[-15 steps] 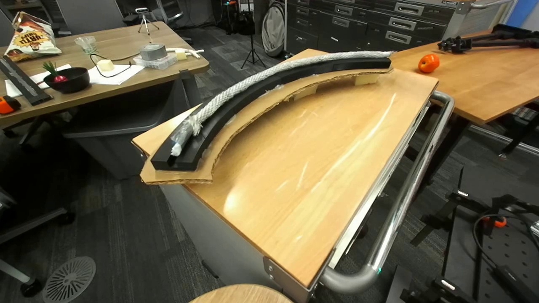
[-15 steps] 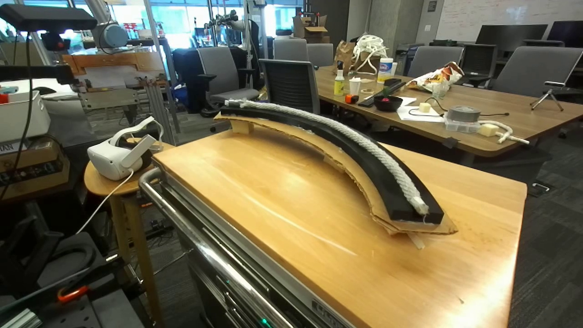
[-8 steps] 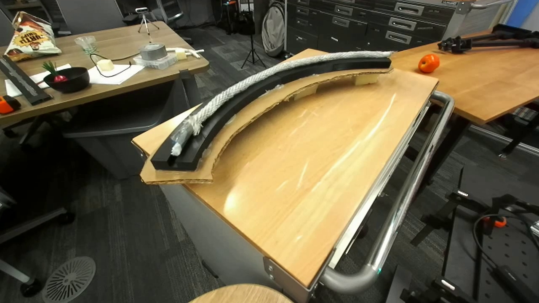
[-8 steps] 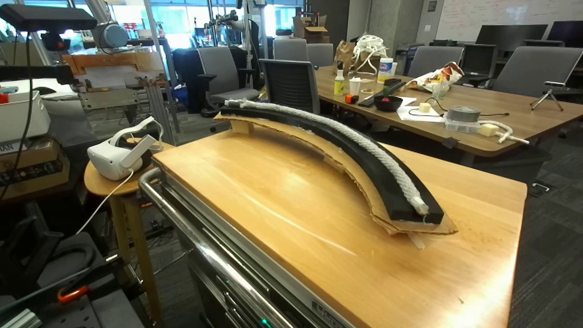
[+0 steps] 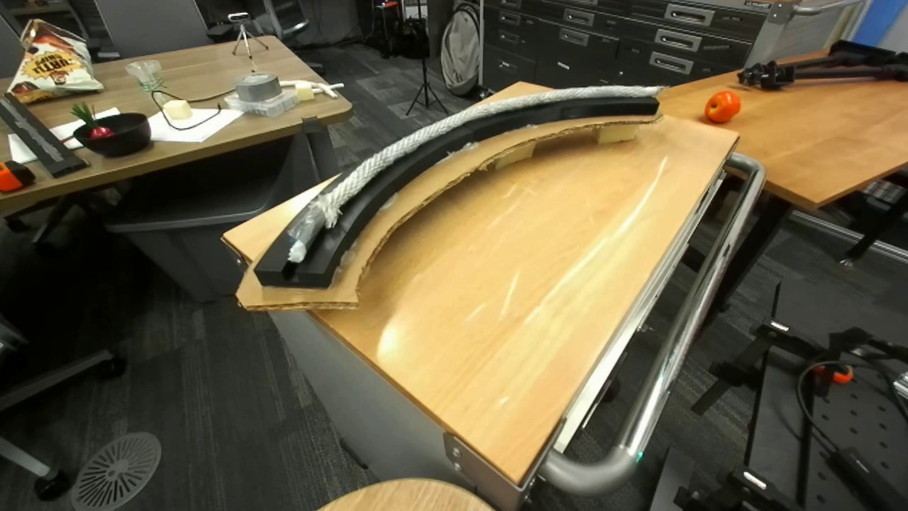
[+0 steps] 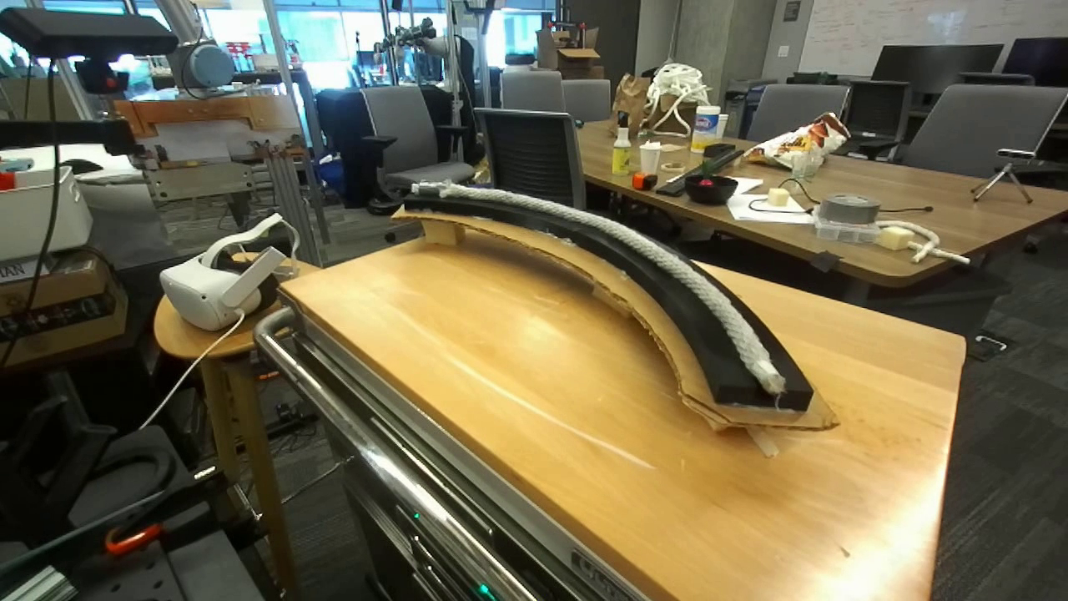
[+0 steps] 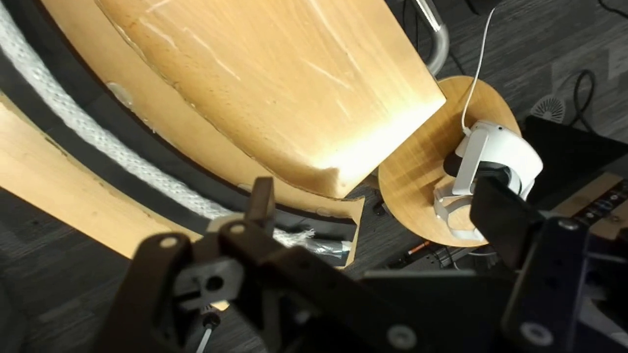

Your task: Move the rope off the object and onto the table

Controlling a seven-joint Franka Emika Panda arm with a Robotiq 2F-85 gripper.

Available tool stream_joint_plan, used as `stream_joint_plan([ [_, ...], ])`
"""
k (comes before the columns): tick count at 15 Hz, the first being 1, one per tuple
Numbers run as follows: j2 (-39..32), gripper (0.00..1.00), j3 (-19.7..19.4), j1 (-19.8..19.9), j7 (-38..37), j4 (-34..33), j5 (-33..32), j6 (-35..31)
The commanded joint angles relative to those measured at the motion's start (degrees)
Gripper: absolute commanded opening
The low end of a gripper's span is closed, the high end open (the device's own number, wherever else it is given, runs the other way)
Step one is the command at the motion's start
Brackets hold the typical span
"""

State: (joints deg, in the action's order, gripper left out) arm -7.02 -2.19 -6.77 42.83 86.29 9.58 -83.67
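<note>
The rope [image 5: 418, 138], a pale braided cord, lies along the top of the object, a black curved track [image 5: 603, 106]. Rope [image 6: 651, 248] and black track [image 6: 705, 351] also show in the other exterior picture. One rope end is wrapped in clear tape. The track sits on a cardboard base [image 5: 425, 191] over the wooden table [image 5: 539, 248]. In the wrist view, the rope [image 7: 98, 137] and track [image 7: 59, 63] run from upper left to below centre. My gripper [image 7: 380, 206] is open and empty, its left finger overlapping the rope near the taped end. The first exterior view does not show the gripper; its fingertips just reach into the top edge of the second.
A metal rail [image 5: 681, 341] runs along one table edge. A round stool [image 7: 417, 162] with a white headset [image 7: 505, 147] stands by the table corner. A cluttered desk [image 6: 959, 200] stands behind the track. Another desk holds an orange item [image 5: 723, 106].
</note>
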Motion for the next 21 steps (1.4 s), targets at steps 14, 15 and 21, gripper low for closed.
stream_joint_plan([
  [14,-6.53,1.00,6.31,2.25,18.61,-7.23,-11.76,7.44],
  [15,-8.13,1.00,6.10,2.36,18.03,-8.97,-13.28,6.87],
  [21,-16.08,1.00,6.08,5.54,19.12,-15.10,-13.29,-11.00],
])
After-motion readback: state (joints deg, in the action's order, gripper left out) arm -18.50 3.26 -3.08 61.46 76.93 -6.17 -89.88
